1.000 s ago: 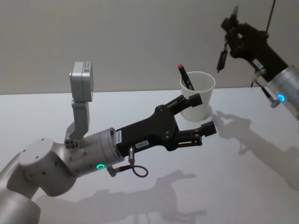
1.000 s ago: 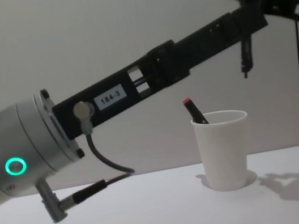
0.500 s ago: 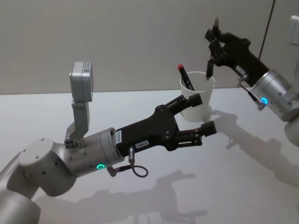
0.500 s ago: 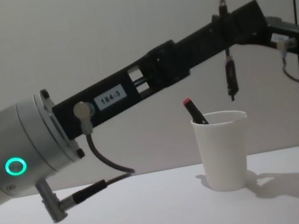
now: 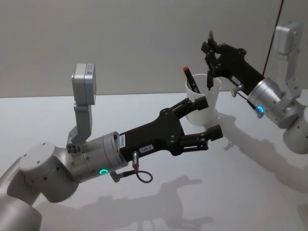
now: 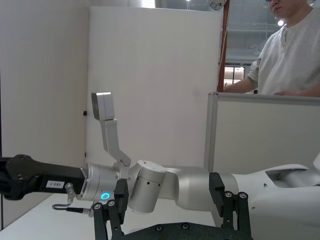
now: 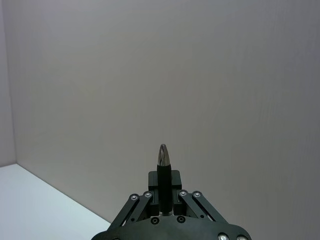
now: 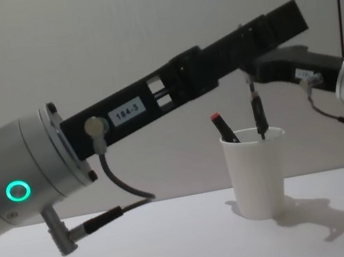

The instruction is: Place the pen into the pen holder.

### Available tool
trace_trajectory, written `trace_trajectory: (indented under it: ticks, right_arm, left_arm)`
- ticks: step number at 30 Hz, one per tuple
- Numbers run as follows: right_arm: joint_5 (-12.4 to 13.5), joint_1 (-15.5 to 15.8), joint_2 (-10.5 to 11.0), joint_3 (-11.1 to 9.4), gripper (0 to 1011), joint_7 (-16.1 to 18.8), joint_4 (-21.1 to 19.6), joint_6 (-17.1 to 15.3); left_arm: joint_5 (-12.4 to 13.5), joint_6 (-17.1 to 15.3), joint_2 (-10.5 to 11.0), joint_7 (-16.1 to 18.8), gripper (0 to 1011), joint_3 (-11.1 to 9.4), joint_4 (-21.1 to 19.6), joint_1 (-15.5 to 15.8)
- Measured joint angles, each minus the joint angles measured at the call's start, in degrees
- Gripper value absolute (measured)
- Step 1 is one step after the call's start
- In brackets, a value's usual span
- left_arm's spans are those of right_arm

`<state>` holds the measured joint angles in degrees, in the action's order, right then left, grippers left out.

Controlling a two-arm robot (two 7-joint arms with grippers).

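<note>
Now that my right gripper [image 5: 210, 48] has swung in from two o'clock, the clamped pen [image 8: 259, 114] dips upright into the pen holder [image 8: 256, 170]; release looks next. My left gripper [image 5: 204, 118] waits open at seven o'clock.

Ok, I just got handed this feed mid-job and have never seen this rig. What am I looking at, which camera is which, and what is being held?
This is a two-armed robot at a white table. One picture looks down from its head, one looks across the table from its chest, and two sit on the wrists.

The white paper cup is the pen holder. A red-capped pen already leans inside it.

The right end effector is above the cup, shut on a dark pen that hangs upright with its lower end at the rim. Its silver tip shows between the fingers in the right wrist view.

The left end effector is open and holds nothing, stretched out in front of the cup.
</note>
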<state>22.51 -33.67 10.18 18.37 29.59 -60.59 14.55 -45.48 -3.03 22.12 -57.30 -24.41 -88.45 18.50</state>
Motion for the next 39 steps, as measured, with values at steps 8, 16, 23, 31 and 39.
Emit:
trace_trajectory:
  ticks: [8, 16, 23, 31, 39]
  right_arm:
    - [-2.31, -1.05, -0.84, 0.69, 125, -0.97, 2.77, 1.34]
    - [-3.70, -1.74, -1.37, 1.13, 287, -1.56, 4.59, 2.17]
    - [-4.25, -1.99, -1.58, 1.31, 525, -1.79, 5.25, 2.46]
    - [-4.60, -2.16, -1.71, 1.42, 768, -1.94, 5.73, 2.70]
    - [-4.30, -1.86, -1.58, 1.38, 973, -1.94, 5.17, 2.55]
  left_arm:
    - [0.00, 0.00, 0.00, 0.00, 1001, 0.00, 0.00, 0.00]
    - [0.00, 0.00, 0.00, 0.00, 1001, 0.00, 0.00, 0.00]
    - [0.00, 0.00, 0.00, 0.00, 1001, 0.00, 0.00, 0.00]
    - [0.00, 0.00, 0.00, 0.00, 1001, 0.00, 0.00, 0.00]
    - [0.00, 0.00, 0.00, 0.00, 1001, 0.00, 0.00, 0.00]
